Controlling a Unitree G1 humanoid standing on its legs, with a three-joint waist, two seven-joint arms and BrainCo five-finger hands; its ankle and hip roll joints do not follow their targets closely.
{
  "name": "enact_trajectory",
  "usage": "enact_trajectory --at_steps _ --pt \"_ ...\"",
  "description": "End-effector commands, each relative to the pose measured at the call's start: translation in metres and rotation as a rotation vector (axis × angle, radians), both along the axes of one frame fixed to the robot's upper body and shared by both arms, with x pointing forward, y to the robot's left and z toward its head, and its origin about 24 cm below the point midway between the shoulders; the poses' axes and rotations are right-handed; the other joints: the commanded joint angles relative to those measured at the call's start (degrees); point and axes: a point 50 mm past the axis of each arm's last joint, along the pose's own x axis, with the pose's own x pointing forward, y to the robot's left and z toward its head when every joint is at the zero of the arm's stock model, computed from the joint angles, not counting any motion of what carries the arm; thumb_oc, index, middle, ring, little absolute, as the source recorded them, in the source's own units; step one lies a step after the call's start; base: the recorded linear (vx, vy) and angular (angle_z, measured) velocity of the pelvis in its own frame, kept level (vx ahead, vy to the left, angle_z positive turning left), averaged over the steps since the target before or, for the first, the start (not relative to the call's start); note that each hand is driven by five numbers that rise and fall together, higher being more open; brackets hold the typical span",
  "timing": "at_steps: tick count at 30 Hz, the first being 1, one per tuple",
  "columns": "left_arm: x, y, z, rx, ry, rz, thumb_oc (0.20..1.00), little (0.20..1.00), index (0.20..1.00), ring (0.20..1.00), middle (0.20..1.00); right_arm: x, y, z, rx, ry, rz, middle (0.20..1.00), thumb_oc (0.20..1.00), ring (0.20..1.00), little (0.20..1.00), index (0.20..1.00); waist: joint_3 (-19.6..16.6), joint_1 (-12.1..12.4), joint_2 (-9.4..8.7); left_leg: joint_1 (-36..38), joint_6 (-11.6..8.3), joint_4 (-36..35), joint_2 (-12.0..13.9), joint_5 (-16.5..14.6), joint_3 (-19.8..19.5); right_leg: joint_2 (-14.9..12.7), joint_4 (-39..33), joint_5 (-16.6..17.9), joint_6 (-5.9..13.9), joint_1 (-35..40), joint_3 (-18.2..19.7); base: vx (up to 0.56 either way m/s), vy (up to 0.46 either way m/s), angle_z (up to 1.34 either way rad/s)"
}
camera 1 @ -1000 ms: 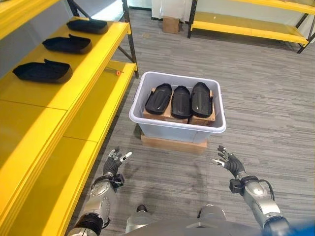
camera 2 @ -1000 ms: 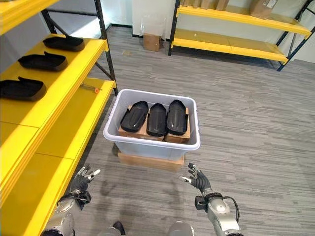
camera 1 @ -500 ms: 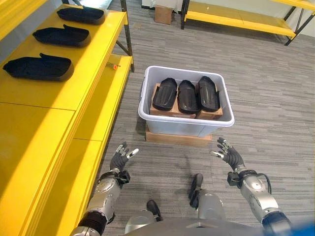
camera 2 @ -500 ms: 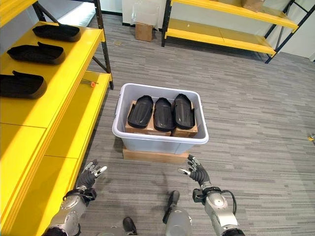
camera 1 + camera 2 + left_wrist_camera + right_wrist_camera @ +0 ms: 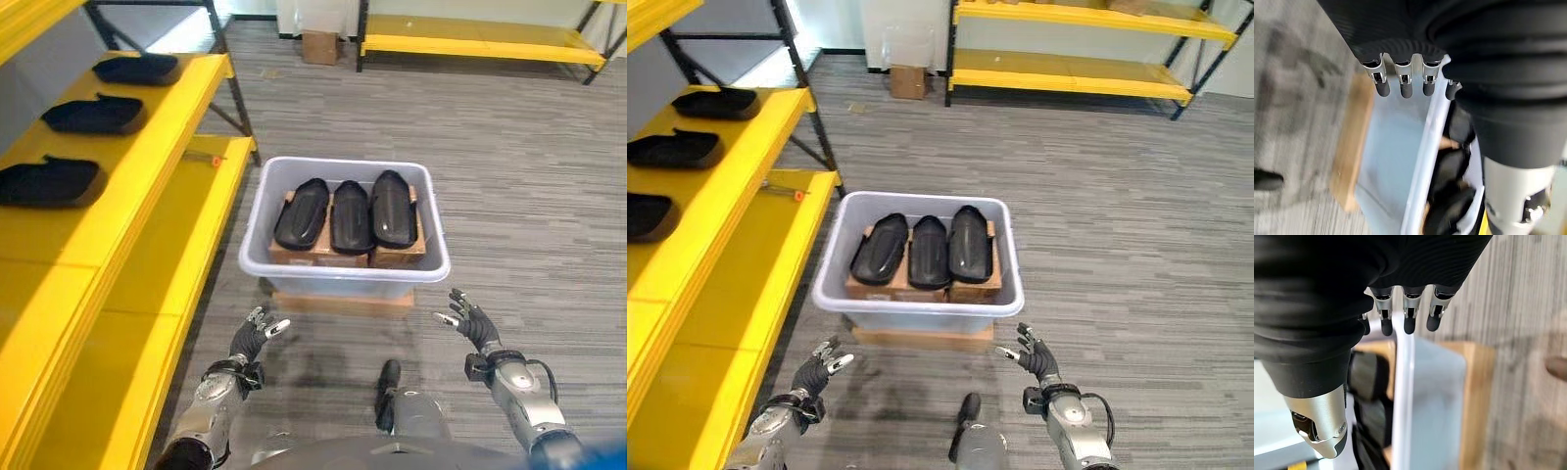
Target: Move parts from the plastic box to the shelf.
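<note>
Both hands have moved level: left hand point(image 5: 253, 338) and right hand point(image 5: 472, 323) hover with fingers spread, empty, near the grey plastic box point(image 5: 345, 277) holding three black parts point(image 5: 348, 212).

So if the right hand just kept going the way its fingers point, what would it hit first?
Most likely the near wall of the plastic box. The right hand, fingers straight, points at the box's near right corner, though depth is hard to judge.

Cardboard boxes point(image 5: 402, 253) under the three black parts point(image 5: 351, 213) are mostly hiding beneath them inside the plastic box point(image 5: 343, 278). Wooden board point(image 5: 343, 302) under the box is peeking out at the front edge only. Nearest shelf part point(image 5: 645, 216) is getting cut off by the pic's edge. Small orange item point(image 5: 216, 160) on lower shelf is too small to ID.
</note>
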Motion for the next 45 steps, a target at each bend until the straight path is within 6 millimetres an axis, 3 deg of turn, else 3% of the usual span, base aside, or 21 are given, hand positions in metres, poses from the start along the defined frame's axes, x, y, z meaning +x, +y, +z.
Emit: enact_trajectory --at_steps 1,4,6,8,10,13,15,16,17,19,20,21,23,25,28,30,32,35,36,42,45 --pt "0.010 -0.002 0.013 -0.002 -0.081 -0.037 1.000 1.000 1.000 1.000 1.000 0.004 0.003 0.004 -0.010 -0.038 0.033 1.000 1.000 1.000 1.000 1.000 -2.5 -0.1 -2.33 -3.7 3.59 4.5 -4.7 -4.8 2.1 -4.8 -2.9 -0.2 9.87 0.9 -0.3 0.68 -0.293 -0.05" --pt "0.008 0.002 0.014 -0.004 -0.092 -0.014 1.000 1.000 1.000 1.000 1.000 0.003 0.000 0.006 -0.019 -0.050 0.034 1.000 1.000 1.000 1.000 1.000 -3.4 -0.6 -1.90 -3.0 3.53 5.8 -5.1 -6.4 2.7 -4.4 -2.2 -1.1 9.04 0.7 -1.3 0.40 -0.185 0.02" --pt "0.008 0.006 0.015 -0.004 -0.112 0.016 1.000 1.000 1.000 1.000 1.000 0.002 -0.004 0.009 -0.022 -0.060 0.022 1.000 1.000 1.000 1.000 1.000 -4.3 -0.8 -1.33 -2.6 2.47 8.0 -5.1 -5.2 2.9 -2.6 -2.8 -2.4 7.56 1.3 -2.3 0.23 -0.130 -0.08" --pt "0.010 0.010 0.018 0.004 -0.136 0.077 1.000 1.000 1.000 1.000 1.000 0.001 -0.008 0.012 -0.042 -0.077 0.012 1.000 1.000 1.000 1.000 1.000 -4.7 -0.4 -0.40 -4.7 -0.14 13.3 -4.7 -0.2 1.7 0.4 -4.4 -4.4 5.46 3.1 -2.2 0.19 -0.149 -0.08" --pt "0.017 0.015 0.023 -0.009 -0.154 0.162 1.000 1.000 1.000 1.000 1.000 0.000 -0.010 0.014 -0.046 -0.087 -0.003 1.000 1.000 1.000 1.000 1.000 -3.7 0.3 -0.65 -9.6 -1.11 19.7 -3.8 0.8 0.0 1.5 -4.7 -5.6 4.44 4.2 -0.9 0.14 -0.117 -0.12" --pt "0.024 0.020 0.031 0.018 -0.208 0.221 1.000 1.000 1.000 1.000 1.000 0.003 -0.011 0.015 -0.039 -0.109 -0.008 1.000 1.000 1.000 1.000 1.000 -2.7 0.5 -0.79 -10.6 0.07 14.9 -3.2 0.3 -0.5 1.3 -3.0 -6.5 4.94 4.0 0.4 0.09 0.066 -0.22" --pt "0.023 0.023 0.032 0.024 -0.208 0.293 1.000 1.000 1.000 1.000 1.000 0.005 -0.011 0.017 -0.041 -0.120 -0.016 1.000 1.000 1.000 1.000 1.000 -2.5 0.5 -1.09 -9.4 1.03 7.9 -2.5 -0.2 -0.4 0.7 -2.2 -6.5 5.54 4.1 0.9 0.07 0.153 -0.07" --pt "0.021 0.025 0.031 0.026 -0.204 0.337 1.000 1.000 1.000 1.000 1.000 0.007 -0.010 0.018 -0.043 -0.121 -0.019 1.000 1.000 1.000 1.000 1.000 -2.4 0.7 -1.30 -9.4 0.36 4.8 -0.9 1.5 -1.0 0.6 -2.5 -6.9 5.58 5.1 1.4 0.12 0.188 -0.04" --pt "0.017 0.030 0.031 0.065 -0.222 0.362 1.000 1.000 1.000 1.000 1.000 0.007 -0.009 0.018 -0.045 -0.121 -0.015 1.000 1.000 1.000 1.000 1.000 -2.4 1.1 -1.67 -9.8 -1.04 1.7 2.2 4.7 -2.2 0.4 -3.3 -7.4 5.64 6.9 2.2 0.13 0.194 -0.06" --pt "0.016 0.032 0.033 0.103 -0.250 0.357 1.000 1.000 1.000 1.000 1.000 0.008 -0.008 0.018 -0.050 -0.121 -0.005 1.000 1.000 1.000 1.000 1.000 -2.4 1.3 -1.87 -9.7 -1.84 0.3 3.9 6.6 -2.5 0.2 -3.9 -7.8 5.58 8.2 2.4 0.14 0.183 -0.29" --pt "0.014 0.034 0.037 0.137 -0.281 0.352 1.000 1.000 1.000 1.000 1.000 0.008 -0.008 0.019 -0.053 -0.123 0.015 1.000 1.000 1.000 1.000 1.000 -2.2 2.2 -1.97 -11.1 -4.52 -1.5 9.0 13.1 -5.9 0.1 -4.7 -8.4 5.32 9.9 4.2 0.14 0.270 -0.49" --pt "0.013 0.036 0.039 0.146 -0.287 0.355 1.000 1.000 1.000 1.000 1.000 0.008 -0.009 0.021 -0.050 -0.127 0.027 1.000 1.000 1.000 1.000 1.000 -2.1 2.8 -1.83 -12.0 -4.80 -2.1 11.4 15.7 -7.0 -0.2 -4.5 -8.2 4.85 9.7 4.9 0.16 0.351 -0.54" --pt "0.013 0.038 0.040 0.155 -0.289 0.339 1.000 1.000 1.000 1.000 1.000 0.007 -0.010 0.023 -0.051 -0.131 0.034 1.000 1.000 1.000 1.000 1.000 -1.8 2.7 -1.55 -12.4 -5.45 -2.0 13.0 17.0 -7.3 -0.7 -3.5 -8.8 4.85 9.4 5.5 0.09 0.304 -0.54" --pt "0.017 0.034 0.038 0.168 -0.278 0.279 1.000 1.000 1.000 1.000 1.000 0.004 -0.012 0.020 -0.038 -0.120 0.002 1.000 1.000 1.000 1.000 1.000 -1.5 1.7 -1.40 -10.2 -5.79 -3.0 11.9 13.5 -5.1 -3.3 1.7 -10.8 6.69 8.4 4.4 0.18 0.469 -0.52" --pt "0.020 0.027 0.036 0.157 -0.265 0.224 1.000 1.000 1.000 1.000 1.000 0.002 -0.015 0.016 0.005 -0.112 -0.055 1.000 1.000 1.000 1.000 1.000 -1.1 1.1 -1.47 -9.5 -4.99 -2.0 9.6 11.5 -4.5 -4.1 4.1 -11.1 7.51 7.6 4.8 0.09 0.286 -0.11" --pt "0.027 0.021 0.039 0.158 -0.278 0.173 1.000 1.000 1.000 1.000 1.000 0.001 -0.013 0.012 0.041 -0.108 -0.102 1.000 1.000 1.000 1.000 1.000 -0.1 1.3 -1.38 -10.6 -2.55 -1.0 6.1 10.2 -4.5 -5.2 5.6 -9.7 8.62 5.9 6.1 0.08 0.319 0.04" --pt "0.029 0.022 0.041 0.147 -0.287 0.161 1.000 1.000 1.000 1.000 1.000 0.004 -0.007 0.013 0.040 -0.128 -0.098 1.000 1.000 1.000 1.000 1.000 0.4 1.6 -1.35 -10.9 -1.61 -1.1 4.7 9.7 -4.5 -5.9 5.3 -8.7 9.65 5.4 6.5 0.03 0.135 0.12" --pt "0.034 0.018 0.047 0.136 -0.310 0.132 1.000 1.000 1.000 1.000 1.000 0.015 0.005 0.024 0.059 -0.199 -0.082 1.000 1.000 1.000 1.000 1.000 1.3 2.2 -1.34 -12.4 -0.76 -0.8 4.4 9.4 -4.4 -6.3 3.8 -7.3 10.44 4.7 6.7 -0.05 0.004 -0.07" --pt "0.037 0.009 0.050 0.094 -0.329 0.124 1.000 1.000 1.000 1.000 1.000 0.032 0.011 0.047 0.041 -0.313 -0.047 1.000 1.000 1.000 1.000 1.000 2.5 3.2 -1.54 -13.4 -1.73 -0.1 5.0 9.0 -5.0 -6.8 2.2 -7.6 10.69 5.5 6.1 -0.06 -0.026 -0.14" --pt "0.032 0.000 0.047 0.040 -0.318 0.085 1.000 1.000 1.000 1.000 1.000 0.048 0.010 0.074 0.022 -0.413 -0.004 1.000 1.000 1.000 1.000 1.000 2.2 4.4 -1.69 -13.9 -1.95 1.0 6.1 10.0 -4.5 -7.1 0.4 -6.5 9.91 6.6 5.5 0.01 0.059 -0.13" --pt "0.030 -0.005 0.041 -0.002 -0.271 0.043 1.000 1.000 1.000 1.000 1.000 0.055 0.005 0.085 -0.009 -0.425 0.015 1.000 1.000 1.000 1.000 1.000 1.4 4.5 -1.99 -14.0 -0.93 2.6 4.9 8.7 -5.2 -5.8 2.6 -8.7 9.01 7.1 6.2 0.10 0.258 -0.08"
